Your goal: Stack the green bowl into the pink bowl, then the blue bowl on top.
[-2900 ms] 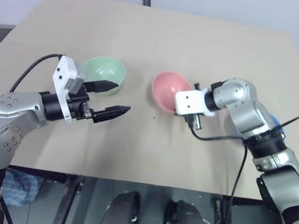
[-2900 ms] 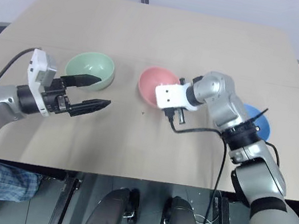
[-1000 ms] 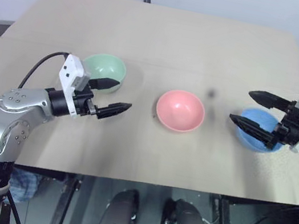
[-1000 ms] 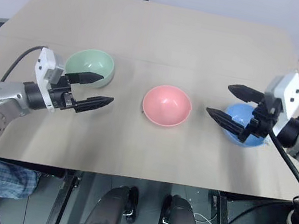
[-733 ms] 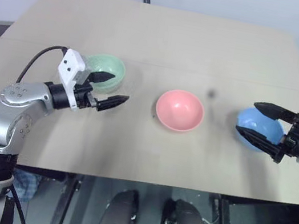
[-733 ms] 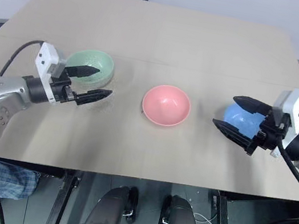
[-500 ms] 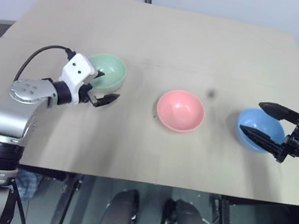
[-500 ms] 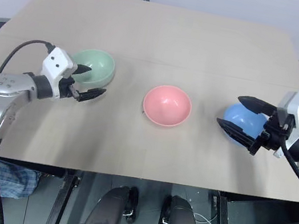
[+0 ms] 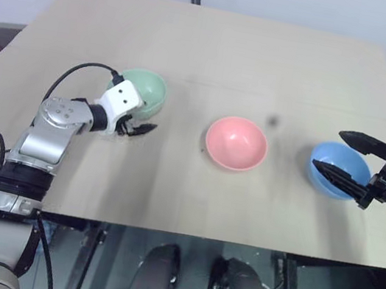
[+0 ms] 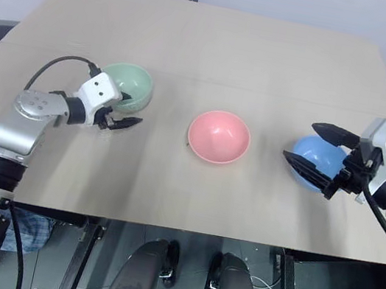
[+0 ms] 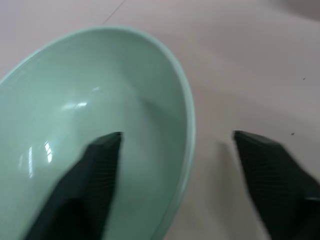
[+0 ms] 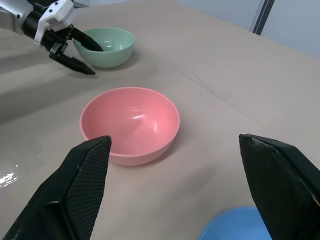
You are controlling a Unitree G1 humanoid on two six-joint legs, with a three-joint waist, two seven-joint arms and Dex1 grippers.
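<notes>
Left gripper (image 11: 175,142) straddles the green bowl (image 9: 145,90) rim, jaws apart, one finger inside, one outside. I judge the bowl light, stiff and slick; pinch the wall here. Right gripper (image 10: 319,148) hangs wide open beside the blue bowl (image 10: 316,160).

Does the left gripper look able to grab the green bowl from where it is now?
Probably yes. The left gripper already straddles the green bowl's near rim, one finger inside the bowl and one outside over the table, jaws still apart. Nothing stands between them; closing should pinch the wall.
</notes>
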